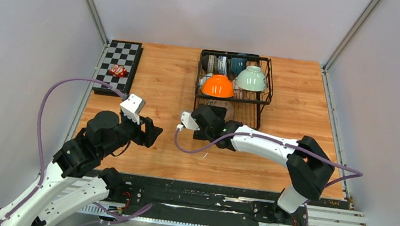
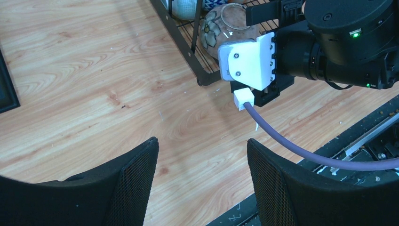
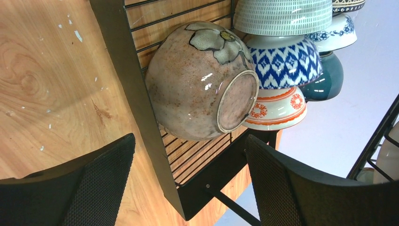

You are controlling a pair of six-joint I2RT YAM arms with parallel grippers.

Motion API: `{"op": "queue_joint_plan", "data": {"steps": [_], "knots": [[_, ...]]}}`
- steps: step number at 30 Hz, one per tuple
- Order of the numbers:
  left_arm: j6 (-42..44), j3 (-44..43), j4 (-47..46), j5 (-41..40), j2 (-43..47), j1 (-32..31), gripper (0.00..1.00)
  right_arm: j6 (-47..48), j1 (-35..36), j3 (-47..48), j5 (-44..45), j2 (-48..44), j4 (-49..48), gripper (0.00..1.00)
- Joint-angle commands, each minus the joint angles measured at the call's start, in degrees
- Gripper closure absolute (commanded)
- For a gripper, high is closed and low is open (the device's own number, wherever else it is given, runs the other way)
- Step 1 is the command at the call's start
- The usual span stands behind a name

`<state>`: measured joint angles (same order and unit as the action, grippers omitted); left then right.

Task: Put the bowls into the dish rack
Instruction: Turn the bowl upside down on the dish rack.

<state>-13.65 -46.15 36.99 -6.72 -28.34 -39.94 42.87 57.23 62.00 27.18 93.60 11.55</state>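
Note:
The black wire dish rack stands at the back middle of the table. An orange bowl and a pale green bowl lie upside down on its upper basket. In the right wrist view a brownish floral bowl lies on its side on the rack's base, beside a blue-patterned bowl, an orange-and-white bowl and others. My right gripper is open and empty just in front of the brownish bowl, not touching it. My left gripper is open and empty over bare wood.
A black-and-white checkerboard with a small red object lies at the back left. The right arm's white wrist camera and purple cable are close ahead of my left gripper. Grey walls enclose the table.

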Motion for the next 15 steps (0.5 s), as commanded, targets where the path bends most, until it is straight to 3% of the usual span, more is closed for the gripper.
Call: {"op": "queue_joint_plan", "data": {"steps": [1,15], "knots": [[0.73,0.27,0.55,-0.55,-0.30,0.02,0.29,-2.07,0.99,0.86,-0.21,-2.13,2.67,0.11],[0.38,0.18,0.81,-1.51,-1.02,0.04,0.29,-10.17,2.18,-1.74,-2.16,-9.77,5.37,0.10]]}}
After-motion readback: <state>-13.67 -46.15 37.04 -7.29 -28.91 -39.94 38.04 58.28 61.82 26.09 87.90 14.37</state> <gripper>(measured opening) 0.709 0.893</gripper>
